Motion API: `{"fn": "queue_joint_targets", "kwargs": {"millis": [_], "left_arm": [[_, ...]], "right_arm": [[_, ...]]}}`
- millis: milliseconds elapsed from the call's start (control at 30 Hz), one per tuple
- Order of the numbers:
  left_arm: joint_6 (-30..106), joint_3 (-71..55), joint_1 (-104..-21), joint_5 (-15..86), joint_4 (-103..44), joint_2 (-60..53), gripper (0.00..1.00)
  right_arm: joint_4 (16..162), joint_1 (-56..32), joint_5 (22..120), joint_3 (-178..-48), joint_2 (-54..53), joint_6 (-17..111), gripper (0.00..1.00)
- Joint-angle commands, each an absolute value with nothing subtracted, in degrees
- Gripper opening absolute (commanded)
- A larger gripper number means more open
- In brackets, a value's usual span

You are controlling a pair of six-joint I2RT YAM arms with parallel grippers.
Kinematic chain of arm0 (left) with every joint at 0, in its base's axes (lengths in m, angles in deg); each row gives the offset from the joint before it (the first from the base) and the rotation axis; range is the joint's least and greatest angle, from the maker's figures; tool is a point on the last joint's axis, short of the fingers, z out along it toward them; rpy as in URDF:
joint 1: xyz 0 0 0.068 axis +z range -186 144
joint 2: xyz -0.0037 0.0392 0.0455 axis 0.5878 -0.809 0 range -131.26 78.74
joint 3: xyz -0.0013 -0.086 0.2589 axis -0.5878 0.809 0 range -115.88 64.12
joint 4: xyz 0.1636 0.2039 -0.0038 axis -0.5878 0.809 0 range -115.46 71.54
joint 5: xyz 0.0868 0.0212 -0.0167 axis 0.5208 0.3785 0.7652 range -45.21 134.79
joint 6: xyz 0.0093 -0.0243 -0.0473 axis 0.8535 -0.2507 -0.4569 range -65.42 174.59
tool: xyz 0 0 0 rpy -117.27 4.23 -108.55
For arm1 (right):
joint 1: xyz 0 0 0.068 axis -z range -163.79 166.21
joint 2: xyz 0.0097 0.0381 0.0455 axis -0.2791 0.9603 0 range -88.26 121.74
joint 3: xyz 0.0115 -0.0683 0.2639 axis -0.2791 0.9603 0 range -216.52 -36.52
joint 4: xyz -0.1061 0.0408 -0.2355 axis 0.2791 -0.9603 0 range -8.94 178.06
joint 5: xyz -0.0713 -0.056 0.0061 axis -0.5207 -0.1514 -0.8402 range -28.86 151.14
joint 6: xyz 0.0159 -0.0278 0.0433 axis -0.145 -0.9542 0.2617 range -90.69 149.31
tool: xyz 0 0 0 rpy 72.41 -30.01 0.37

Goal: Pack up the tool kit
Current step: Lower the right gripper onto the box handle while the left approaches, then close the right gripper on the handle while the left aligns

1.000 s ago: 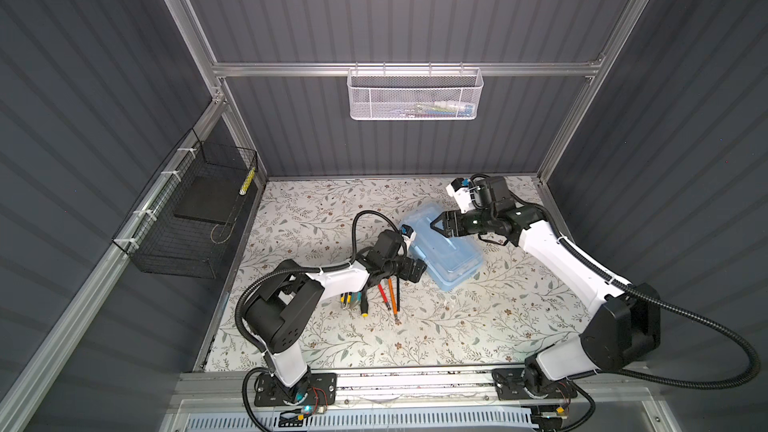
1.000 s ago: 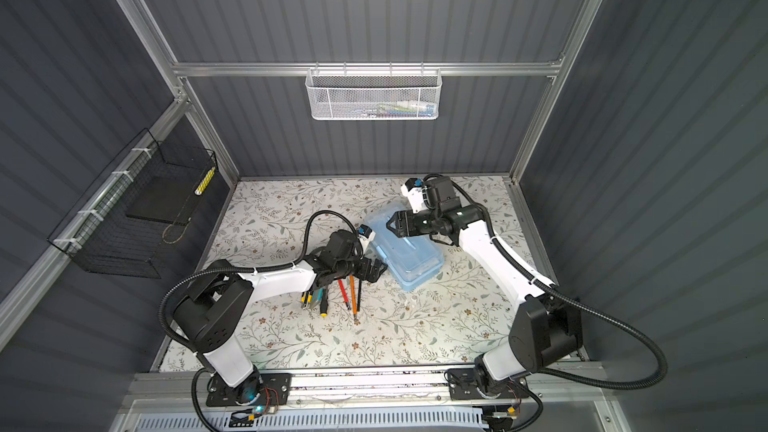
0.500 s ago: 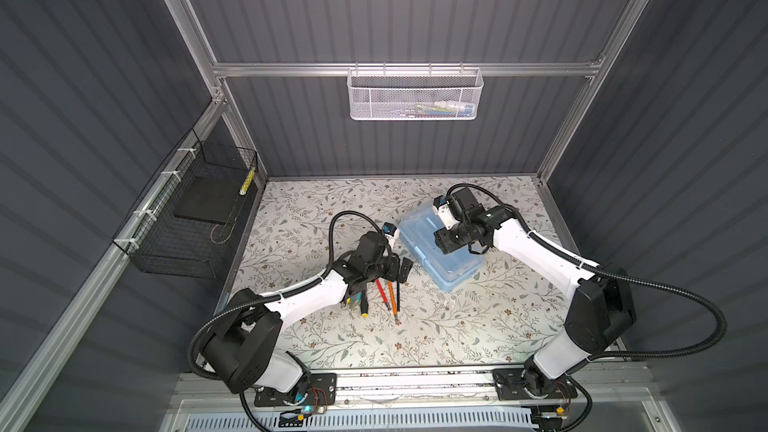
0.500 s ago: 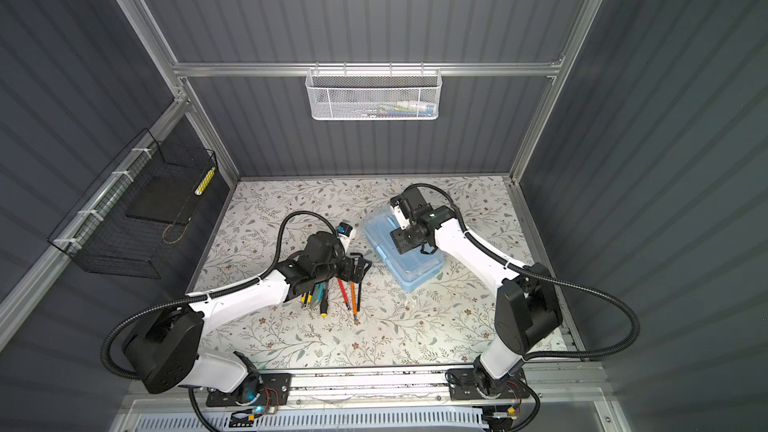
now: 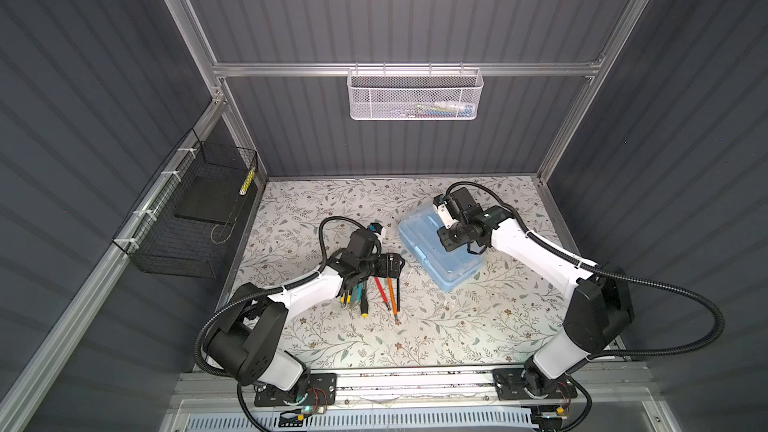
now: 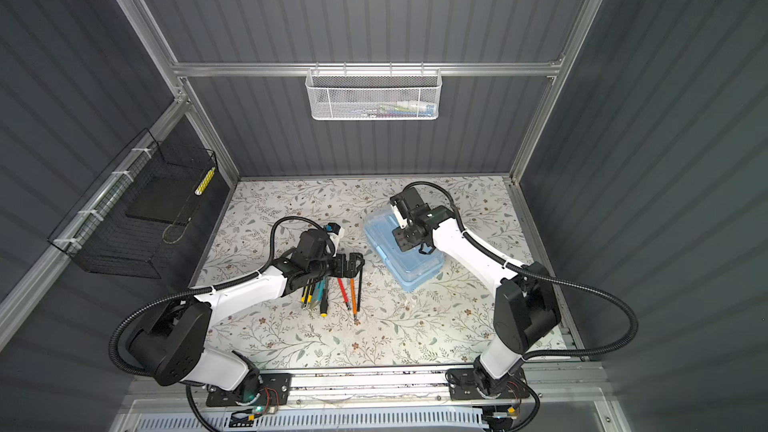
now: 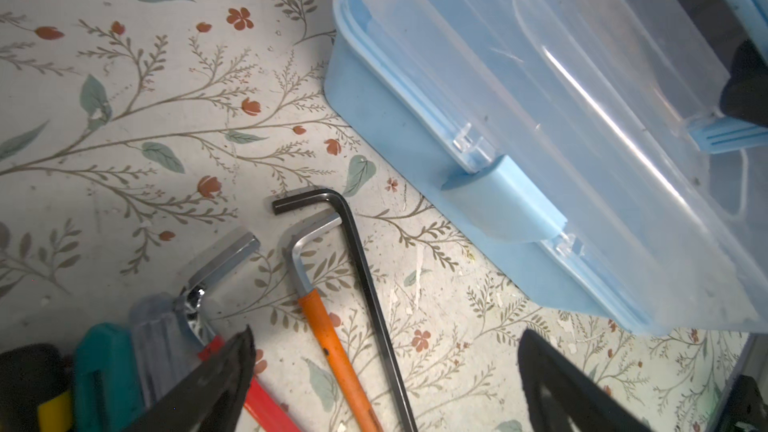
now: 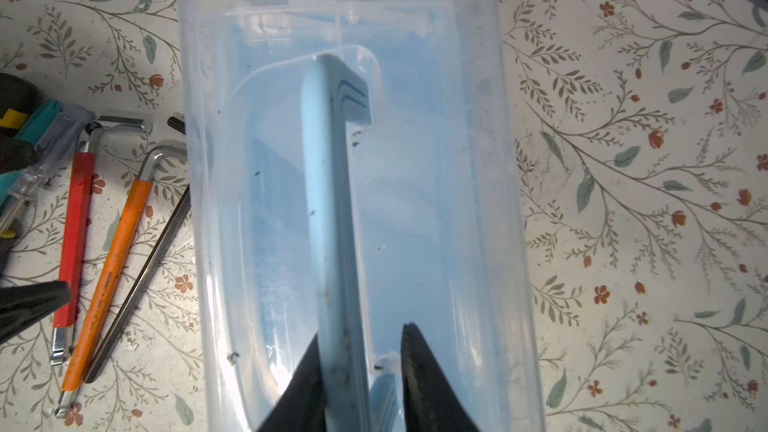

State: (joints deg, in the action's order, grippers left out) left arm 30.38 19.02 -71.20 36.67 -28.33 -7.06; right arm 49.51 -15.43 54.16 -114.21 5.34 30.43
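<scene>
tool kit (image 5: 455, 270): rectangular pale-blue plastic box, glossy clear lid (image 7: 582, 97).

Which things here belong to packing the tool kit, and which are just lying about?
Job in hand:
- tool kit, lid down
- red hex key, orange hex key, black hex key, loose on the table beside it
- screwdriver bundle

Probably just lying about:
- white mesh basket, hung on the back wall
- black wire basket, hung on the side wall
</scene>
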Motion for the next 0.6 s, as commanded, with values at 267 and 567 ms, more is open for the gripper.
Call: {"fn": "queue_joint_targets", "kwargs": {"millis": [267,567], "left_arm": [[27.32,15.13,-72.26,30.26,-33.23,-10.63,1.00],[26.02,11.62,-72.84,26.77,-38.53,-15.43,1.00]], "right_arm": [[49.56,-12.68,54.45,-111.11,3.21,35.06,0.08],[54.25,-4.60,67.95,-103.40,-1.95,39.68,0.00]]}}
